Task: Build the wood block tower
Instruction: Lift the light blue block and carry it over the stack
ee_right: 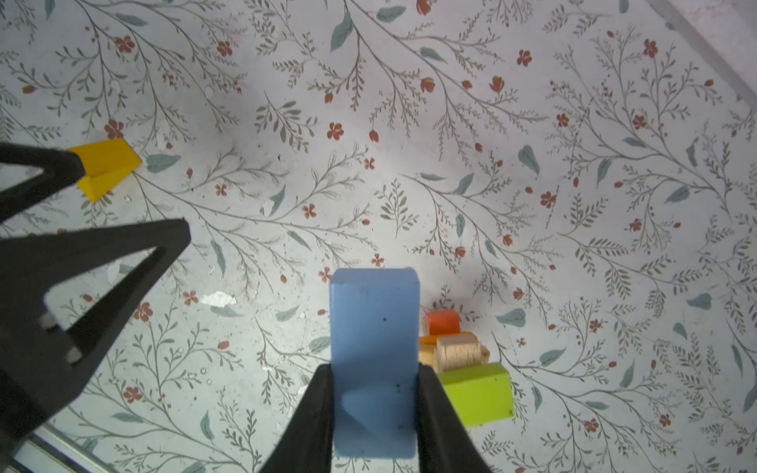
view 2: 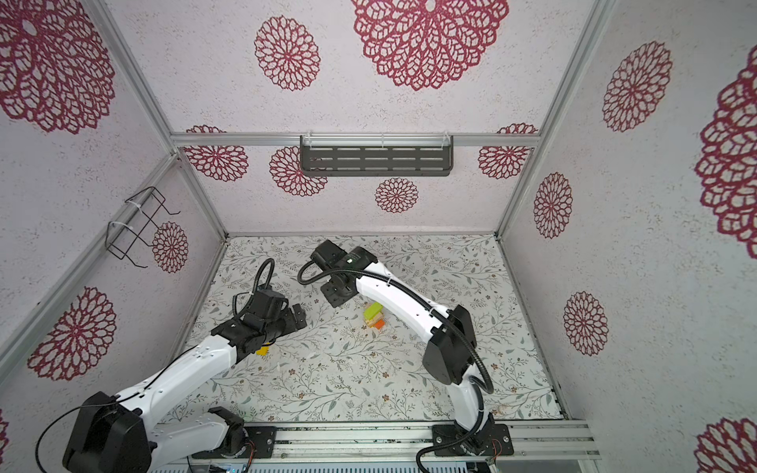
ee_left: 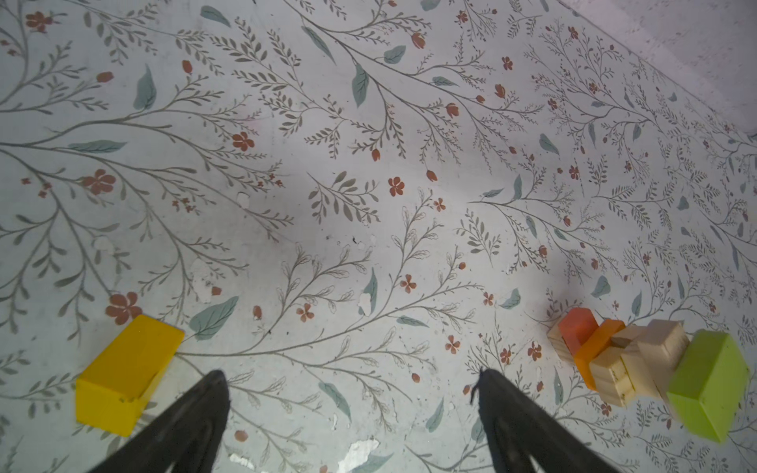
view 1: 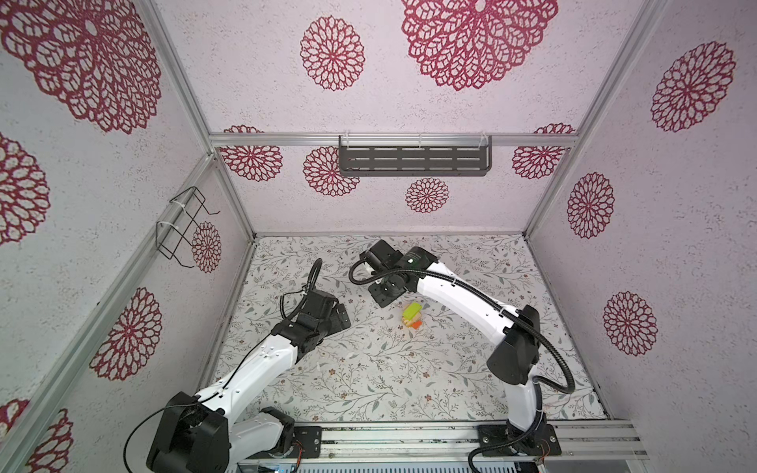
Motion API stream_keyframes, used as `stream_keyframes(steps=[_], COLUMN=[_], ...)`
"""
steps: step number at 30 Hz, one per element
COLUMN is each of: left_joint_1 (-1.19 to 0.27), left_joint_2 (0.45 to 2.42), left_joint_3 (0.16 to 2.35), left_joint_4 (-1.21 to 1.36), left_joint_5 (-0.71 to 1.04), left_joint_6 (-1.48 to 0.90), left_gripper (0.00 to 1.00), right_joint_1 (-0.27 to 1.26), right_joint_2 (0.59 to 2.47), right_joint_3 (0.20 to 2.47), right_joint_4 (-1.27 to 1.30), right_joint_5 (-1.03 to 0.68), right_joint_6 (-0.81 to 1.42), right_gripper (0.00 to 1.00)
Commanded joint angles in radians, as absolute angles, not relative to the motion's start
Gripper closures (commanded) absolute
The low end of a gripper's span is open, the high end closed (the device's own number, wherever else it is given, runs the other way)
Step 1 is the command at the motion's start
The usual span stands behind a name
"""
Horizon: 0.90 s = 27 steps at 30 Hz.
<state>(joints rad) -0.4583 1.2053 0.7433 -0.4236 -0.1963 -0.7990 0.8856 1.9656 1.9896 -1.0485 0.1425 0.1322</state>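
The wood block tower [view 1: 411, 316] [view 2: 375, 315] stands mid-table: a green block [ee_right: 477, 395] on top, tan pieces [ee_left: 639, 360] under it, orange and red-orange blocks [ee_left: 577, 329] at the base. My right gripper [ee_right: 375, 368] is shut on a light blue block [ee_right: 375, 327], raised just left of the tower; in both top views the gripper [view 1: 385, 293] hides that block. My left gripper [ee_left: 351, 374] stands open over bare table, with nothing between its fingers. A yellow block [ee_left: 127, 372] [view 2: 262, 351] lies flat close beside one left finger.
The floral table [view 1: 368, 368] is walled on three sides. A dark slotted shelf [view 1: 413, 157] hangs on the back wall and a wire rack [view 1: 180, 227] on the left wall. An aluminium rail [view 1: 409, 438] with both arm bases runs along the front.
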Motion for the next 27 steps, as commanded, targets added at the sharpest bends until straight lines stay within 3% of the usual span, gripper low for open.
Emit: stream_keyframes(steps=[1,11,27], left_joint_1=[-0.480,-0.489,-0.483], left_joint_2=[1.228,1.299,1.346], left_joint_3=[0.795,0.852,0.875], left_joint_4=[-0.437,-0.419,-0.407], left_joint_5=[-0.234,-0.235,-0.262], left_joint_6=[-0.812,-0.793,-0.743], left_gripper=[0.03,0.03,0.03], right_joint_1=[0.856,0.783,0.739], right_joint_2=[1.843,1.688,1.720], right_joint_3=[1.878,1.610,1.596], right_joint_4=[-1.001,-0.931,-0.949], right_joint_5=[0.129,0.055,0.037], right_joint_6=[0.110,0.101,0.075], right_gripper=[0.73,0.73,0.72])
